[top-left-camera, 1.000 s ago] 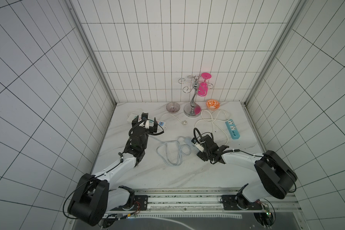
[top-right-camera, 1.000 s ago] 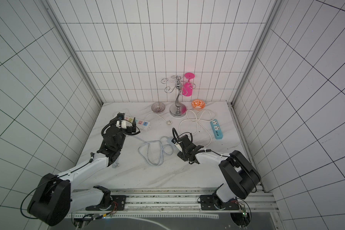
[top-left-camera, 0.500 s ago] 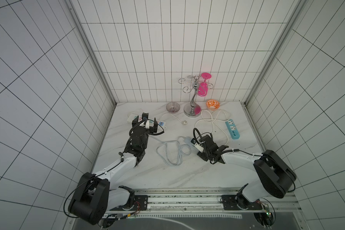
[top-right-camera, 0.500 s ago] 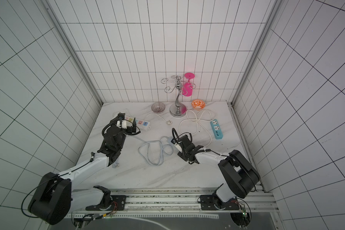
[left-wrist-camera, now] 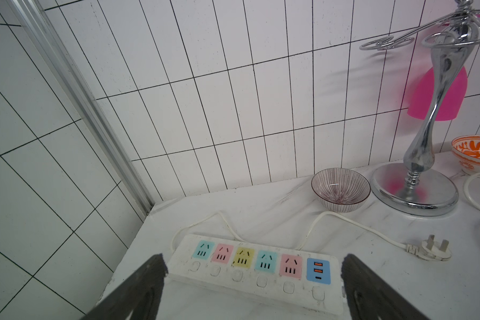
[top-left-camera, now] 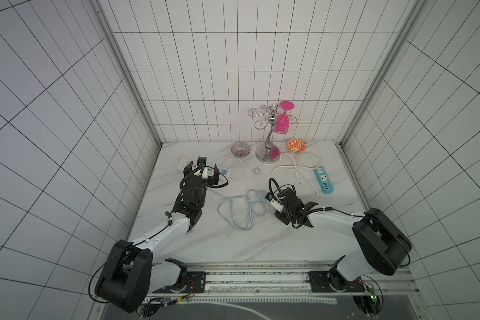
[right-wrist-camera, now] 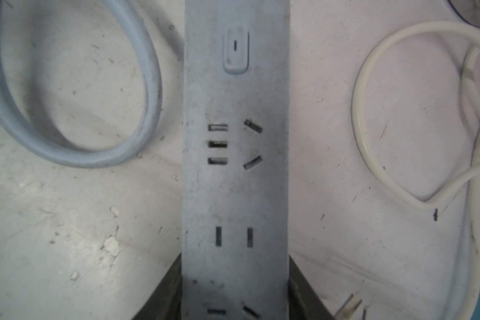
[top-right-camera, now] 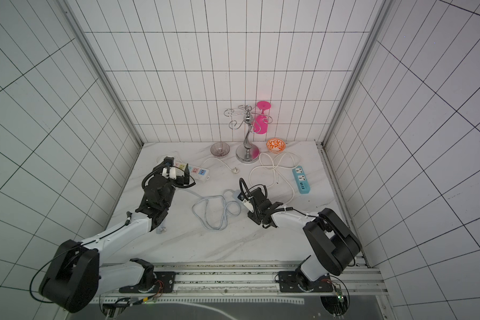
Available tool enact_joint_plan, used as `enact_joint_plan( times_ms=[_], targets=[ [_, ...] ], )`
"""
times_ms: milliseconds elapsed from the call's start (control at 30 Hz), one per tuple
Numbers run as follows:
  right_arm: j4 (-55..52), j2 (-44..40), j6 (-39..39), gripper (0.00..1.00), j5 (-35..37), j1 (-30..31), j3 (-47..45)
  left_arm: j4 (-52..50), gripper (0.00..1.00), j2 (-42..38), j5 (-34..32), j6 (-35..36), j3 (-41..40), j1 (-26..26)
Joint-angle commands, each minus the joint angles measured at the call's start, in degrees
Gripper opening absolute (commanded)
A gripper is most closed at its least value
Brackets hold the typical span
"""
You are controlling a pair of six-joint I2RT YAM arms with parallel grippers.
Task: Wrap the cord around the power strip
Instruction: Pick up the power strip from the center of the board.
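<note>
We read the white marbled tabletop from large to small. The right gripper is clamped across the plain pale blue-grey power strip, at the end away from its switch; the strip lies flat near the table's middle. Its long pale blue-grey round cord lies in loose loops just beside it, none around the bar. The left gripper hangs empty, jaws wide apart, above the long white strip with multicoloured sockets. We judge that a good wrap calls for lifting the bar level in a firm grip while the left arm feeds cord turn by turn. The thin white cable of the bright blue strip lies near the other flank and could snag; a small loose plug sits close to one finger.
</note>
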Motion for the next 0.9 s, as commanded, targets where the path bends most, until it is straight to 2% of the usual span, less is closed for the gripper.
enact_joint_plan(
  times_ms=[0,333,433,533,700,867],
  targets=[
    [-3.1,0.9,0.2,0.37,-3.0,-0.5,4.5,-0.1,0.98,0.3,-0.4,0.6,1.6,-0.2],
    [-4.2,0.6,1.7,0.15,-6.0,-1.4,5.4,-0.5,0.98,-0.3,-1.1,2.2,1.7,-0.1],
    [-6.1,0.0,3.1,0.08,-4.2,-1.6,7.1,-1.2,0.98,-1.0,-0.7,2.1,1.8,-0.1],
    [-9.0,-1.8,5.5,0.00,0.4,-1.6,10.2,-4.3,0.98,-2.3,0.8,1.1,2.8,-0.1],
    [-13.0,-8.7,8.3,0.00,5.3,-1.4,16.0,-9.5,0.98,-7.0,6.1,0.1,3.9,-0.1],
    [-22.1,-13.0,11.2,0.00,3.9,-0.5,23.8,-15.3,0.98,-14.9,13.6,-0.1,4.0,-0.1]
  ],
)
